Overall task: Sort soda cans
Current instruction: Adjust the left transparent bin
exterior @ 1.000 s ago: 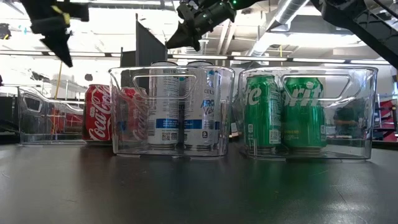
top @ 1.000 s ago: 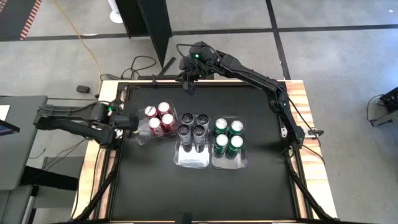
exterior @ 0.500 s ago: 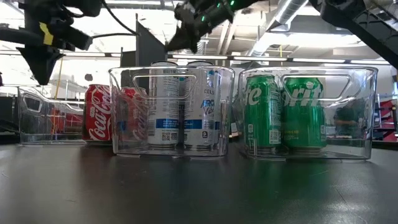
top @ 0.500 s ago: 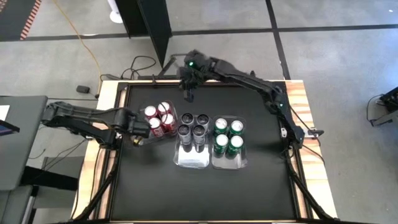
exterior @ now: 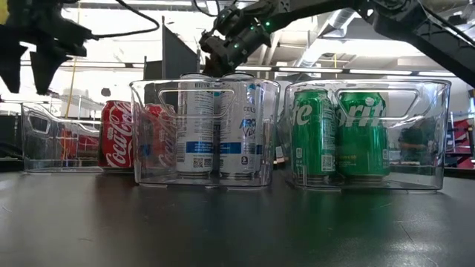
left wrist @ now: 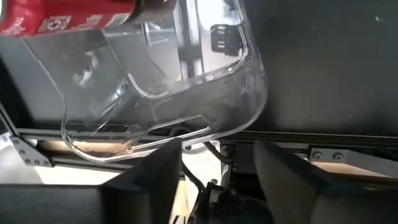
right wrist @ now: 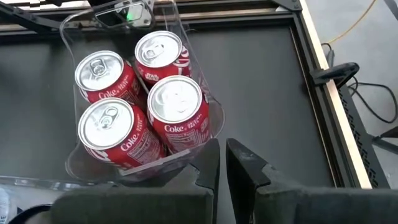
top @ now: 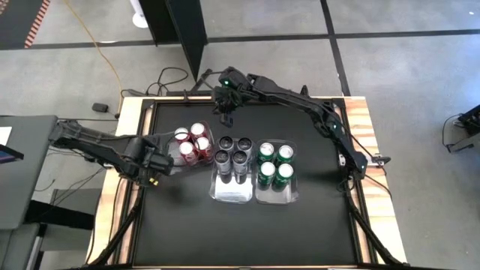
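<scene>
- Spreading black across the middle of the frame: table (top: 225,232), wooden border showing along both side edges.
- Reaching in from the far right corner over the table's back edge: right arm, its right gripper (top: 226,116) hanging above the surface just behind the red cans, fingers (right wrist: 208,165) pressed nearly together, gripping nothing.
- Stretching in low from the left edge: left arm, its left gripper (top: 154,176) sitting at the near left end of the red cans' bin, fingers (left wrist: 155,177) parted around a moderate gap, the bin's clear rim lying just ahead of them, nothing between them.
- Standing side by side mid-table: three clear bins (exterior: 208,178), the leftmost one angled and set farther back.
- Standing upright inside the bins, four to each: red cans (right wrist: 134,102) in the left bin, silver-grey cans (top: 233,151) in the middle one, green cans (top: 275,163) in the right one.
- Trailing on the floor behind the table: cables (top: 169,77).
</scene>
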Controlling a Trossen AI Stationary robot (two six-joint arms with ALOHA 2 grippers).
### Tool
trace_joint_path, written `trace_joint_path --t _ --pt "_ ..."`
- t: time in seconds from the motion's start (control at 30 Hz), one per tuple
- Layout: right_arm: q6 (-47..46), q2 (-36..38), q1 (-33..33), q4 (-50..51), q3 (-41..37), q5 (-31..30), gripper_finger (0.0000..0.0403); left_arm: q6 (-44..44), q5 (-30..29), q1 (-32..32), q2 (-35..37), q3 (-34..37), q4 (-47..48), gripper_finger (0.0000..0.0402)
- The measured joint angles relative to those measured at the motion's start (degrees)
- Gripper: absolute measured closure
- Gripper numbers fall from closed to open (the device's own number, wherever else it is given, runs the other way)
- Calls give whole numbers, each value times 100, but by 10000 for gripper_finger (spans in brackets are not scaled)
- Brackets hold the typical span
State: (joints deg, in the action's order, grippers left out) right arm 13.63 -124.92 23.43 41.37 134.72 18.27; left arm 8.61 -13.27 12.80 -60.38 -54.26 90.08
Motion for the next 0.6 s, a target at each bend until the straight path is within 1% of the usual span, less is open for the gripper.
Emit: trace_joint_path --t 0.07,0.13,0.4,0.6 --pt "0 0 0 0 0 0 355 26 -6 80 67 0 -24 185" --pt "0 0 0 0 0 0 355 51 -31 135 104 0 -98 173" --pt "0 0 -1 1 0 1 355 -156 -44 262 90 0 -562 168" --pt "0 0 -1 1 0 1 355 -135 11 299 -217 2 -627 168"
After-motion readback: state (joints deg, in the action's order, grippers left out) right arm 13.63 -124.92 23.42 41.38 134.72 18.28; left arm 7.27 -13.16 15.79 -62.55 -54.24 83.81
